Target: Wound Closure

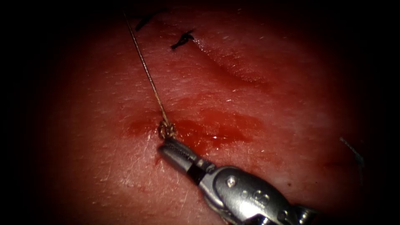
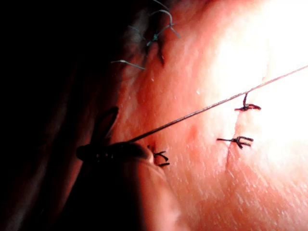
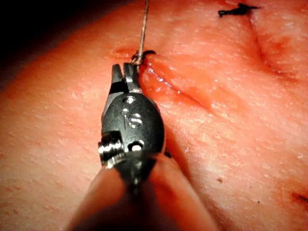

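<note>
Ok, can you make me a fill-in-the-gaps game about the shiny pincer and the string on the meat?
The tip of the ___ arm's pincer sits beside the knot; whether it grips anything can't be told.
The thread runs taut from the knot toward the endoscope view's upper ___.
The fluid on the tissue is ___.
Missing words: right; left; red.

A taut thread [image 2: 211, 107] crosses the tissue [image 2: 202, 183] past knotted stitches [image 2: 238, 140].
</note>
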